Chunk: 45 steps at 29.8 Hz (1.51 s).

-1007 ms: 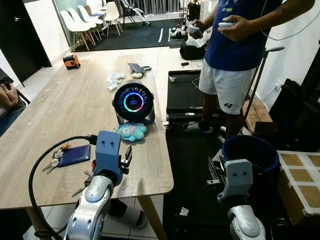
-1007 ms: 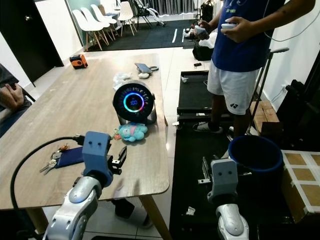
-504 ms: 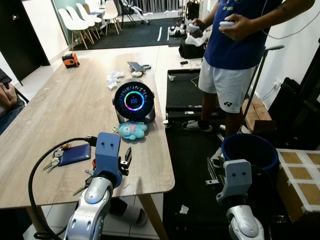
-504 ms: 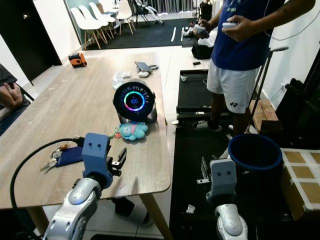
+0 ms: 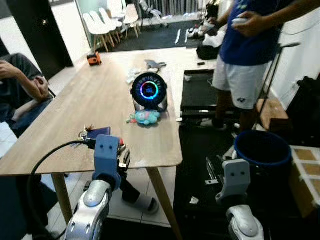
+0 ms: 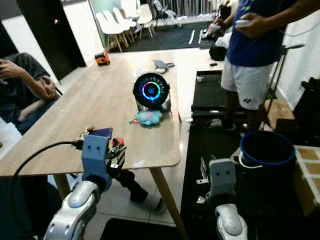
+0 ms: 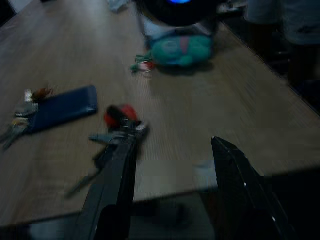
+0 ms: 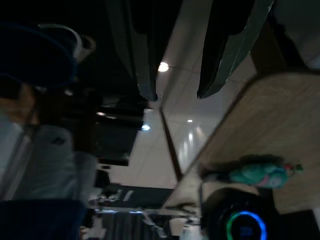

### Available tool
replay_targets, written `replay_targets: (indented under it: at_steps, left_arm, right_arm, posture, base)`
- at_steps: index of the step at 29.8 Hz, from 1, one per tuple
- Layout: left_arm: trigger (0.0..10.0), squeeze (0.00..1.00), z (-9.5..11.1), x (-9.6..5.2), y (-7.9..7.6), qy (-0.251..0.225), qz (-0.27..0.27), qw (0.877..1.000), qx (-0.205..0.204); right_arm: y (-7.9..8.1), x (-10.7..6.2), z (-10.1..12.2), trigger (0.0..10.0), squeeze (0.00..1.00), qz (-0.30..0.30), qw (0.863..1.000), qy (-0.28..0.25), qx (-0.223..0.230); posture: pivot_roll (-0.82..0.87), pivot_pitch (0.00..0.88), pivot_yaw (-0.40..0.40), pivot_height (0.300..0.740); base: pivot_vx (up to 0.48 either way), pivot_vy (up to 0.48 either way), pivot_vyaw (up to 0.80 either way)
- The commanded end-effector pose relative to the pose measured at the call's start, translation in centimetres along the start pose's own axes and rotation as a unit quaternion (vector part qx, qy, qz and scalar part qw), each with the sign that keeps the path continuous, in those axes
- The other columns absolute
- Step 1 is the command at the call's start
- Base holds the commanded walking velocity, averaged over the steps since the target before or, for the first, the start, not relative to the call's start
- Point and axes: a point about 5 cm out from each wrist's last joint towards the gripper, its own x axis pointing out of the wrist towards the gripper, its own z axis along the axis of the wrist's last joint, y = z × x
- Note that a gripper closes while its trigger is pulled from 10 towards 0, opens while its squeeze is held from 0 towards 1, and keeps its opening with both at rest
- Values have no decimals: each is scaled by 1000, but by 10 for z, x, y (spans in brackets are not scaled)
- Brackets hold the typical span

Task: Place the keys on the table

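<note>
- Keys [image 7: 117, 131] with a red fob lie on the table [image 5: 100, 95] near its front edge, just beyond the left gripper [image 7: 172, 165], whose fingers stand apart and empty.
- Risk: a careless sweep could knock them off.
- Right gripper [image 8: 177, 55], at 4 o'clock, hangs apart too.
- Blur hides key detail; a wallet [image 7: 62, 107] at 10 o'clock carries another bunch.

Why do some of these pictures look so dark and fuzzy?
The left wrist view is dim and soft, so the keys and the blue wallet look smeared. The right wrist view is darker still, with bright ceiling lights mirrored on the shiny floor. The two eye views are brighter but slightly blurred; the round speaker glows.
</note>
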Motion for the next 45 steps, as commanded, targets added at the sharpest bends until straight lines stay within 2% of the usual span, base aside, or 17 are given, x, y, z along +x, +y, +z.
replay_targets:
  at_steps: [1,45]
  left_arm:
    - [10000,0,-1,-2,5,4,11,1000,7]
    - [10000,0,-2,-2,5,3,13,1000,5]
  right_arm:
    - [4,-3,-5,10000,0,6,1000,13,4]
    - [6,0,-4,10000,0,12,1000,10,-11]
  posture:
    - [35,143,112,740]
    - [34,143,108,740]
  base:
    - [-330,0,0]
    - [-308,0,0]
